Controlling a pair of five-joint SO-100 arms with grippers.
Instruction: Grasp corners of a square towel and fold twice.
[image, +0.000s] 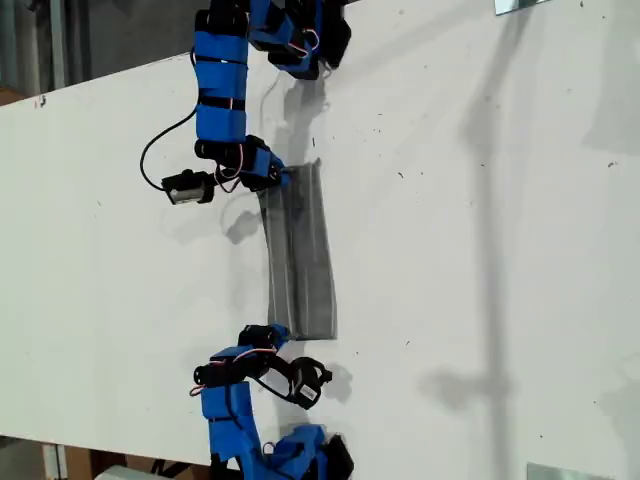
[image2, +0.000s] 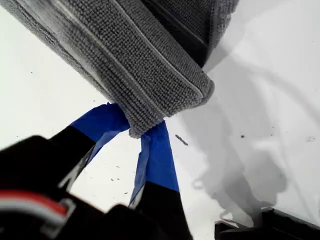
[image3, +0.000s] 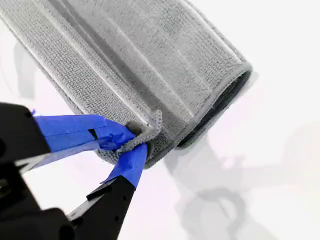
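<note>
The grey pinstriped towel (image: 300, 260) lies folded into a narrow strip on the white table (image: 480, 250). My first gripper (image2: 132, 125) is shut on a corner (image2: 136, 130) of the towel (image2: 130, 55), its blue fingers pinching the hem. My second gripper (image3: 137, 140) is shut on another corner (image3: 153, 124) of the towel (image3: 150, 60), lifting the top layer's edge. In the exterior view one arm's gripper (image: 283, 178) meets the strip's upper end and the other arm's gripper (image: 278, 332) its lower end. I cannot tell which arm is which.
Both blue arms stand on the exterior view's left side of the strip, with black cables (image: 160, 150) looping near the upper one. Metal brackets (image: 520, 5) sit at the table's corners on the exterior view's right. Bare tabletop stretches to the exterior view's right of the towel.
</note>
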